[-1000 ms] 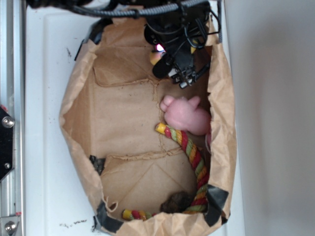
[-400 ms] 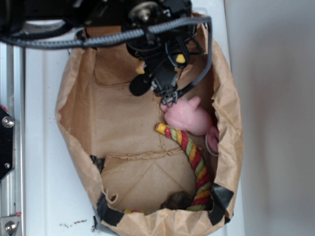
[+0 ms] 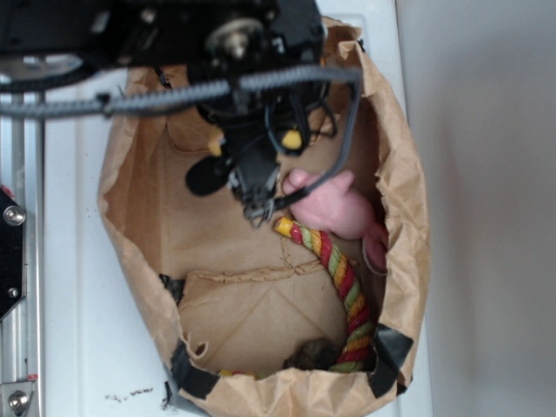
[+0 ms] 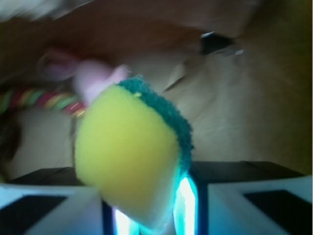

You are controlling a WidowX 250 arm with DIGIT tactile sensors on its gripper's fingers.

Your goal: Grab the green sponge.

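**Sponge in the claw, above the bag floor**

Inside the paper bag [image 3: 130,226], the gripper [image 4: 146,215] is pinching the green sponge [image 4: 129,161] by its lower end, clear of the pink pig [image 3: 334,204] and striped rope [image 3: 334,261]. Judging by that shallow hold, the pinch should stay firm and the lift go straight up, avoiding the bag walls.

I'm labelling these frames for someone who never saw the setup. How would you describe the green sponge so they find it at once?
Look in the open brown paper bag on the white surface, where the black end effector hangs. The green sponge sits clamped between its fingers, filling the wrist view. It is a blocky yellow foam piece with a thin dark green scouring layer, unlike the smooth pink pig and the striped rope lying nearby.
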